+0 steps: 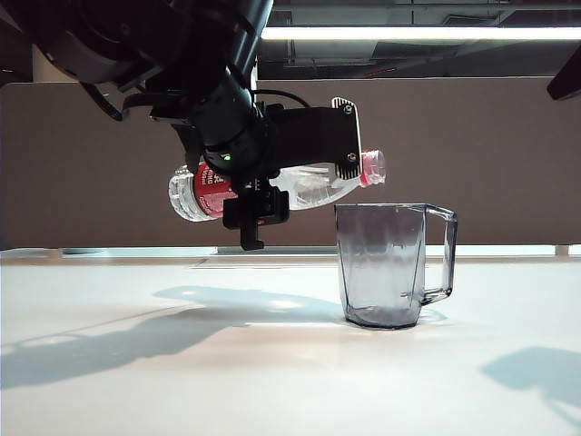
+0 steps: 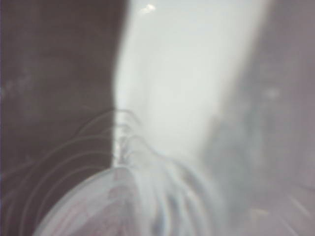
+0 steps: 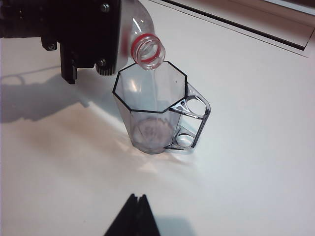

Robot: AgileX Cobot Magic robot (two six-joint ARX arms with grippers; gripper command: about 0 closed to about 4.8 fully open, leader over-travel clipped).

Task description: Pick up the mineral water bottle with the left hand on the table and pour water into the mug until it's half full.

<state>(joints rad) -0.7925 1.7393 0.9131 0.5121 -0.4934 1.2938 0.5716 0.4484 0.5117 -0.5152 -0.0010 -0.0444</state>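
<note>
The mineral water bottle (image 1: 313,186) is held nearly level above the table (image 1: 182,363), its open red-ringed mouth (image 3: 147,50) over the rim of the mug (image 1: 386,263). It is clamped at mid-body by the left gripper (image 1: 272,177), which hides much of it. The red label (image 1: 211,189) is partly covered, its writing unreadable. The left wrist view is blurred. Of the right gripper (image 3: 133,219) only a dark tip is seen; it is shut.
</note>
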